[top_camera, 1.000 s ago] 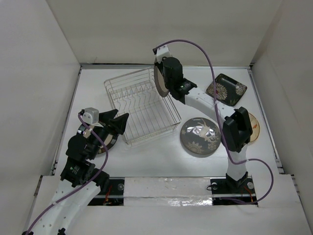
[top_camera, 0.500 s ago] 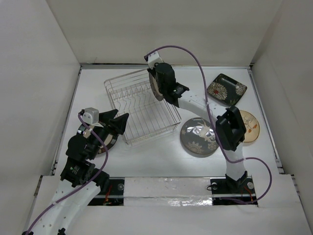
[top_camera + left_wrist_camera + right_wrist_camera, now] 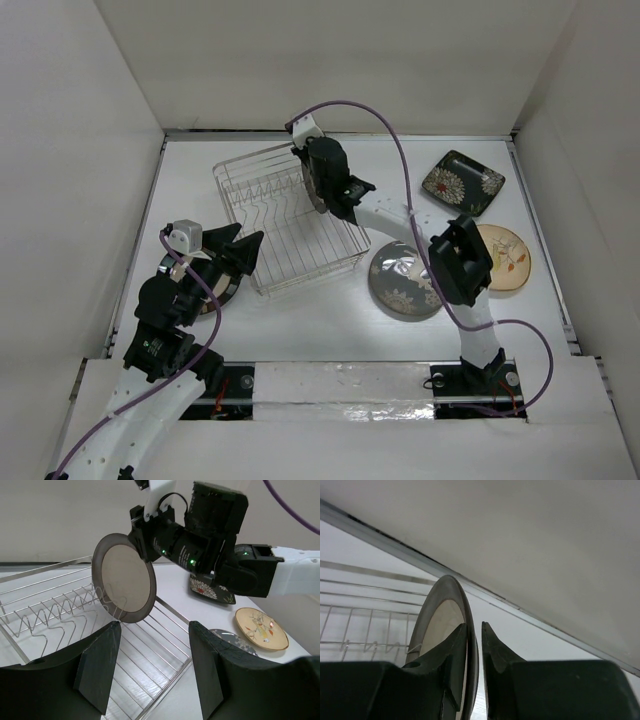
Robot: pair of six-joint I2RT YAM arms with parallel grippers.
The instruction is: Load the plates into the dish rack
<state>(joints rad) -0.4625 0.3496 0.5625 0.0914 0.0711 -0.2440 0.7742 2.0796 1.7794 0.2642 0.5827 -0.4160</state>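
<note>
While the left claw gapes, the right claw straddles one plate at one rack, grip unclear.

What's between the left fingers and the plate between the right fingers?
The dish rack: its wire floor and upright prongs fill the stretch from the left fingers to the dark-rimmed plate. Clearest in the left wrist view.

**Plates half-hidden, one grip unclear**

From above, the left gripper covers most of a round dark-edged plate at the near left, its pattern unreadable. The right arm overlaps the grey floral round plate and the tan round plate. In the right wrist view, the right gripper masks the lower part of the dark-rimmed tan-centred round plate; whether it pinches the rim cannot be told.
</note>
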